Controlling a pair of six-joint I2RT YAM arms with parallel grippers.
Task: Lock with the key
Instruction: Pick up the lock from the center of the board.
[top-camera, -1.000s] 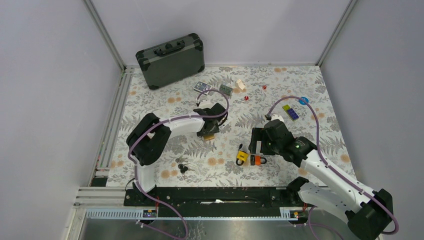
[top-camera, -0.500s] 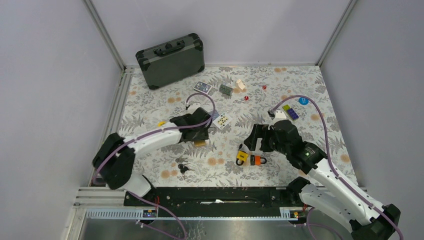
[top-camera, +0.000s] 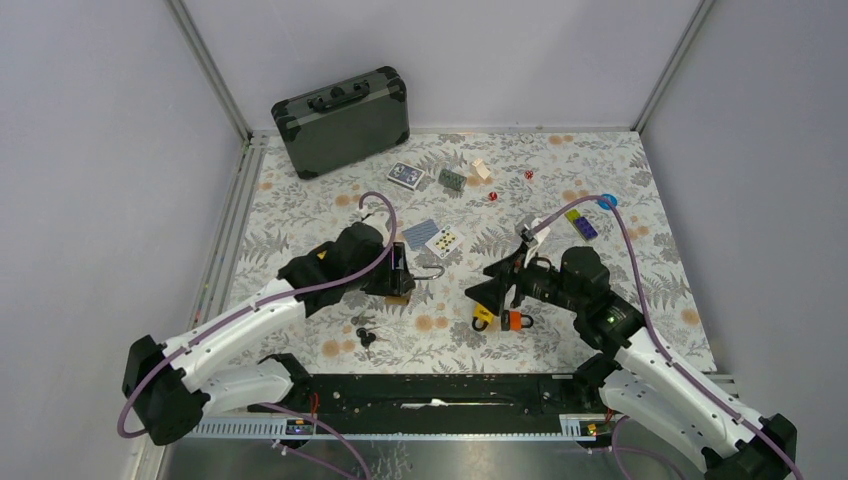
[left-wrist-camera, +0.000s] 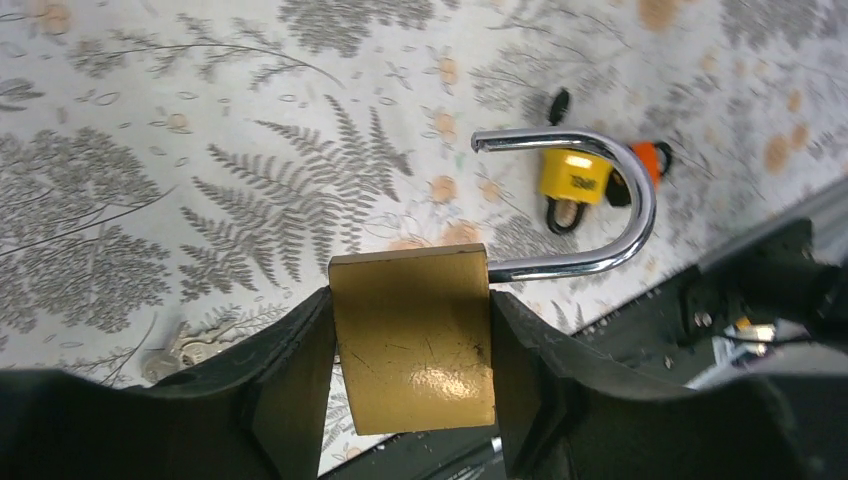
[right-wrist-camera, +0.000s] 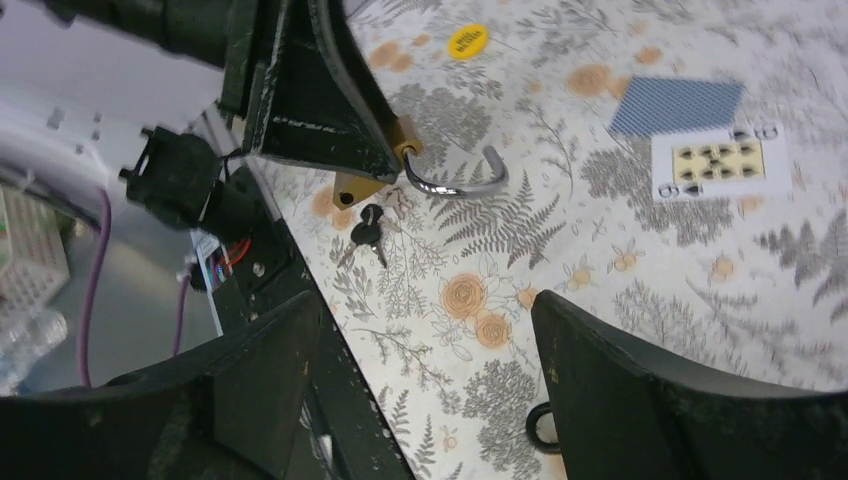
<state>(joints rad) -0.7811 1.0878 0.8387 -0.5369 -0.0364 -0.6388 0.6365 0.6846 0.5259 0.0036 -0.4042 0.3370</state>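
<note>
Between both arms — yellow padlock (top-camera: 483, 316), orange padlock (top-camera: 517, 320), keys (top-camera: 365, 334); left fingers (left-wrist-camera: 288, 395) pinching brass padlock (left-wrist-camera: 412, 340), right fingers (right-wrist-camera: 650, 400) spread.

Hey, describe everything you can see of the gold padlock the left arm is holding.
The padlock has a squarish, scratched brass-coloured body and a shiny silver U-shaped shackle. The shackle is open, one leg in the body, the free end clear. The left hand clamps the body between its two black fingers.

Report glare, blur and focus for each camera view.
Top external: even diffuse light, soft shadows, sharp. Left wrist: the brass padlock is sharp, with a glare patch low on its face and highlights along its shackle. Right wrist: the playing cards look slightly smeared; the near fingers are dark.
</note>
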